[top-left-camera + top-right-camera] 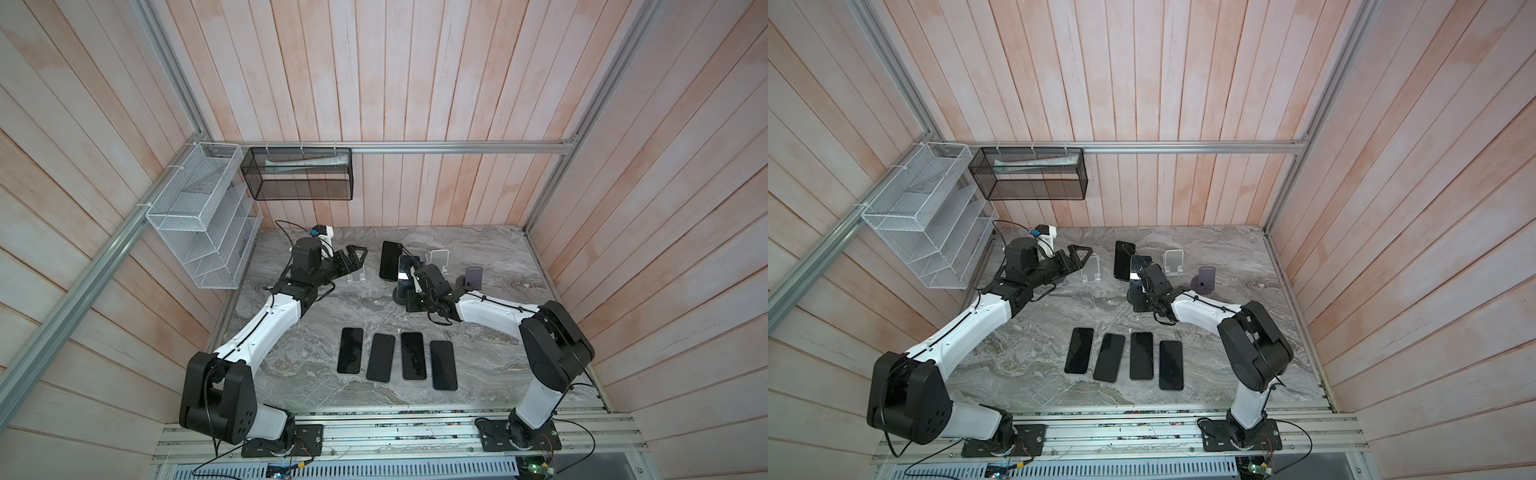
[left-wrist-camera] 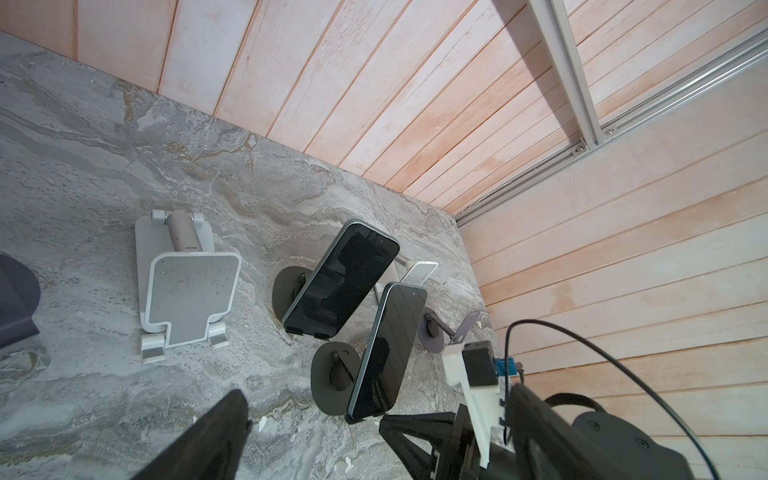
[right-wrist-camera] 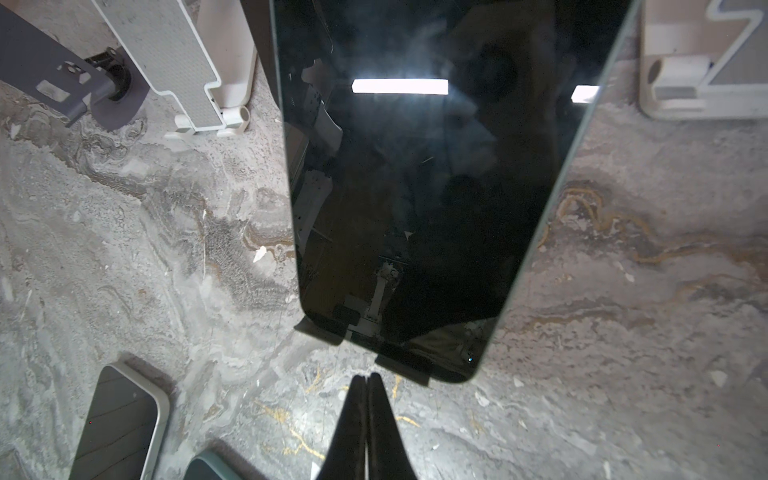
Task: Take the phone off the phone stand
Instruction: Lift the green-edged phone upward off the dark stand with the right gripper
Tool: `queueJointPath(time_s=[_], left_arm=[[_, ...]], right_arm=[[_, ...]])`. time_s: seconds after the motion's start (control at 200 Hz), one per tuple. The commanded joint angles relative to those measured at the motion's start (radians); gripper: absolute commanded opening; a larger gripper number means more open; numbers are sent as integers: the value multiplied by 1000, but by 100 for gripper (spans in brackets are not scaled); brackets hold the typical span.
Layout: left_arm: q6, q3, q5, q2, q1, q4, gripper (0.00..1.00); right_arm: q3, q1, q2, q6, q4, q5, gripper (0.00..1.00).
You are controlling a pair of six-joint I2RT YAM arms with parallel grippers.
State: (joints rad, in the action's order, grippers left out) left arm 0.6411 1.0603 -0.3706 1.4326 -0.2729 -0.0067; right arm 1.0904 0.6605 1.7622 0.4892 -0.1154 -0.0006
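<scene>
The phone (image 1: 404, 271) leans upright, screen dark, on its black stand (image 2: 332, 374) at about 12 o'clock from the middle of the marble tabletop (image 1: 498, 332). In the right wrist view its lower edge (image 3: 415, 187) sits in the stand's two small lips. The right gripper (image 3: 368, 380) has its jaws pressed together on nothing, with the tips just short of that lower edge; contact cannot be told.

A second phone (image 1: 390, 259) leans on another black stand at 11 o'clock of the first, close behind it. The left gripper (image 1: 360, 258) hangs at 11 o'clock on the table with its jaws spread wide, gripping nothing, just above a silver folding stand (image 1: 357, 277). A further silver stand (image 1: 439, 259) is at 1 o'clock and a purple stand (image 1: 473, 278) at 2 o'clock, both near the right arm's wrist. Four phones (image 1: 380, 357) lie flat, side by side, at 6 o'clock, well apart from both grippers
</scene>
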Motion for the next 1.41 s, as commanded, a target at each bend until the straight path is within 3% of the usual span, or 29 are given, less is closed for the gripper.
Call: queueJointPath(time_s=[0.0,0.225,0.395,0.45,0.585,0.675,0.755,1.04,1.4], left_arm=[[4,6,-10,7,6,22,98],[4,6,-13,1,9,23,98],[-2,10,-6,-8,9,16,98],[0,8,-7,-9,8,20,98],[6,12,-21,-12,9,19,98],[6,6,-15,-22,9,22,98],[5,8,-14,-27,8,21,98],[-4,10,-2,-52,9,15,98],[10,6,-13,-56,20,25,98]], right_arm=[[3,3,-4,-4,-45,14,6],[24,3,-21,-23,-87,41,6],[47,25,-123,-6,-137,107,9],[66,25,-149,14,-161,154,19],[108,24,-156,43,-169,295,66],[189,22,-113,48,-201,341,86],[282,21,-52,43,-239,359,97],[560,16,160,51,-356,400,98],[646,15,258,79,-393,446,98]])
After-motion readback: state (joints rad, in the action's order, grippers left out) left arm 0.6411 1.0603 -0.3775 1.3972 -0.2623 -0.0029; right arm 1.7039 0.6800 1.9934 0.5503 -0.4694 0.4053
